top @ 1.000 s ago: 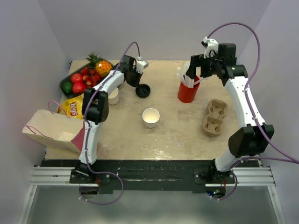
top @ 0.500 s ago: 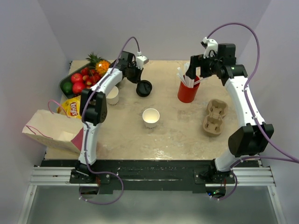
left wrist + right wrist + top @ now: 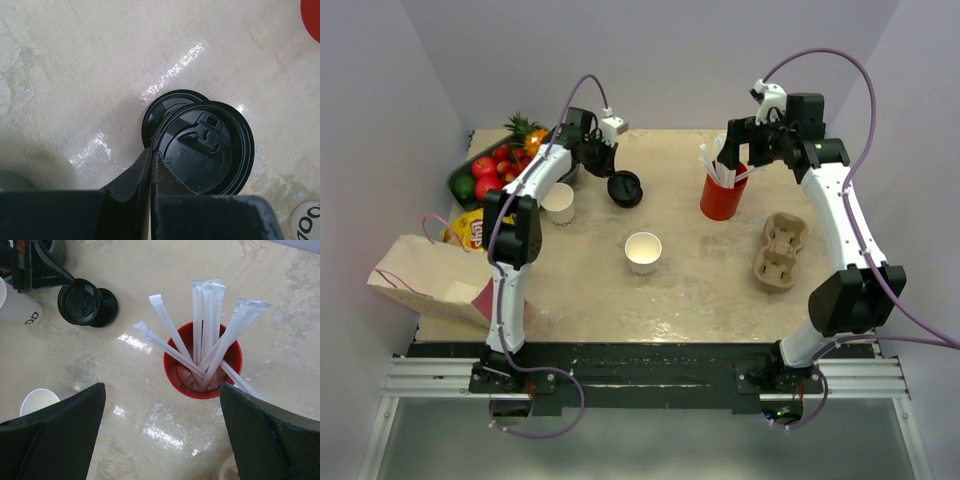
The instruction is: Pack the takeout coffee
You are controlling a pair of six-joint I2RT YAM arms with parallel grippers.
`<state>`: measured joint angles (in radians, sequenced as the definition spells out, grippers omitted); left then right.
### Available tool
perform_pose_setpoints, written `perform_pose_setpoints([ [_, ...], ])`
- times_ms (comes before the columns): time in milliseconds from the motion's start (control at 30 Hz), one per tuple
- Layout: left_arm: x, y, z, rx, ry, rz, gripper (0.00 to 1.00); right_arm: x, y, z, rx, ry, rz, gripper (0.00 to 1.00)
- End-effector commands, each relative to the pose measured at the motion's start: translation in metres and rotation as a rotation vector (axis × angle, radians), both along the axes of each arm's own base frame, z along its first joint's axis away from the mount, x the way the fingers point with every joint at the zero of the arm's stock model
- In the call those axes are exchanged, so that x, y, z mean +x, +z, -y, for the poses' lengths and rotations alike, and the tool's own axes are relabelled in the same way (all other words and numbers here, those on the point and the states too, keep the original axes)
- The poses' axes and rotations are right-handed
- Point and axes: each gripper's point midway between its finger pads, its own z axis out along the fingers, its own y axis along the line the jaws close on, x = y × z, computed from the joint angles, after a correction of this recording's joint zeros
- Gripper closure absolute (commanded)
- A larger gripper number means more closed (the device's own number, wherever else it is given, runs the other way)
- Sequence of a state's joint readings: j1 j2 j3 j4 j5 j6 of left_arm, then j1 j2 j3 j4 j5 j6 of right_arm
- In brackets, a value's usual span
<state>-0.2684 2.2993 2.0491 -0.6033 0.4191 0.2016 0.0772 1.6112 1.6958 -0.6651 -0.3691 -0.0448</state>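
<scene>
A white paper cup [image 3: 643, 251] stands open in the middle of the table and also shows in the right wrist view as the cup [image 3: 37, 400]. My left gripper [image 3: 151, 154] is shut on the rim of a black lid [image 3: 207, 150], held a little above a second black lid [image 3: 162, 107] on the table. From above, the held lid [image 3: 625, 188] sits at the back, left of centre. My right gripper [image 3: 162, 390] is open and empty, hovering over the red cup of white straws [image 3: 202, 362].
Another white cup [image 3: 558, 202] stands by the left arm. A fruit tray [image 3: 463, 172], a chips bag [image 3: 475, 228] and a paper bag [image 3: 430, 275] fill the left side. A cardboard cup carrier [image 3: 780, 250] lies at the right.
The left wrist has risen a little while staying shut on the lid, which has come up with it. The right arm has not moved.
</scene>
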Motion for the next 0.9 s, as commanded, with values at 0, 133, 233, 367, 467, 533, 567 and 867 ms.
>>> perform_pose_setpoints([
  [0,0.000,0.018,0.004,-0.065,-0.039,0.011,1.00,0.003,0.019,-0.004,0.020,0.027,0.059,0.01],
  [133,-0.007,0.013,0.008,-0.096,-0.073,-0.021,1.00,-0.023,0.025,-0.058,-0.065,0.422,0.130,0.05],
  [233,-0.008,0.011,0.008,-0.094,-0.099,-0.025,1.00,-0.039,0.005,-0.103,-0.293,0.772,0.242,0.17],
  [367,-0.009,0.014,0.008,-0.085,-0.119,-0.025,1.00,-0.032,-0.019,-0.145,-0.515,1.029,0.482,0.24],
  [467,-0.011,0.019,0.010,-0.095,-0.129,-0.018,1.00,-0.017,-0.053,-0.163,-0.617,1.170,0.532,0.27],
  [533,-0.012,0.024,0.011,-0.110,-0.137,-0.018,1.00,0.001,-0.068,-0.176,-0.614,1.203,0.558,0.28],
  [567,-0.015,0.026,0.014,-0.126,-0.149,-0.024,1.00,0.007,-0.071,-0.180,-0.626,1.221,0.582,0.29],
  [867,-0.012,0.033,0.018,-0.148,-0.159,-0.013,1.00,0.030,-0.132,-0.198,-0.845,1.511,0.757,0.33],
])
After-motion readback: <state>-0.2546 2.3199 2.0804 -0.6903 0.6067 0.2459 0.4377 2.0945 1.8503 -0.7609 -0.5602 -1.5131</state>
